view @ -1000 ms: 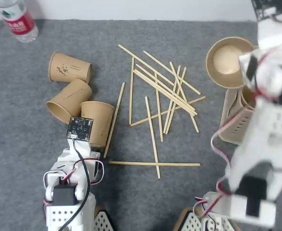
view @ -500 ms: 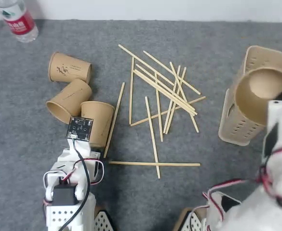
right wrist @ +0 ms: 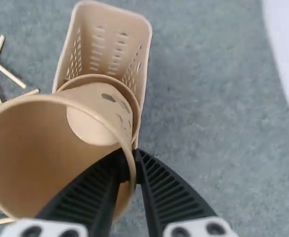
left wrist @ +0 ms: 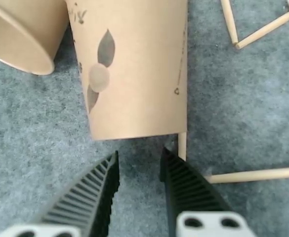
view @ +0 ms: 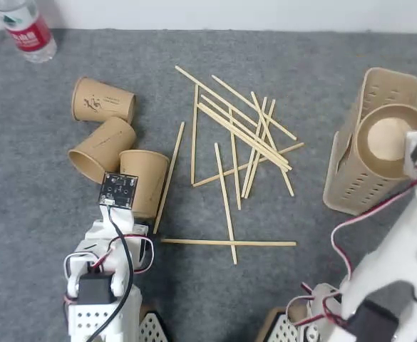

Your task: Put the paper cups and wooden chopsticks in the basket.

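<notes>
At the near edge of the grey mat (view: 301,64), the left claw (left wrist: 139,154) sits low over the surface. Its two ribbed fingers are parted by a narrow gap and hold nothing. Just beyond their tips lies the nearest paper cup (left wrist: 139,69) on its side, base toward the claw and apart from it. A single chopstick (view: 226,243) lies crosswise close by, and another chopstick (view: 170,178) runs along the cup's flank.

Over on the right side, the right claw (right wrist: 128,155) is pinched tight on the rim of a held paper cup (right wrist: 40,153), one finger inside the wall and one outside. That cup is tilted with its mouth toward the wrist camera, at the opening of the basket (right wrist: 104,44). Behind it the rim of a second cup (right wrist: 97,116) shows inside the basket.

Toward the middle, the loose chopsticks (view: 244,135) lie scattered and crossing one another, well apart from the basket. Left of them, a middle cup (view: 103,148) lies touching the nearest one, and a far cup (view: 103,100) lies just beyond it. In the far left corner lies a water bottle (view: 26,28).
</notes>
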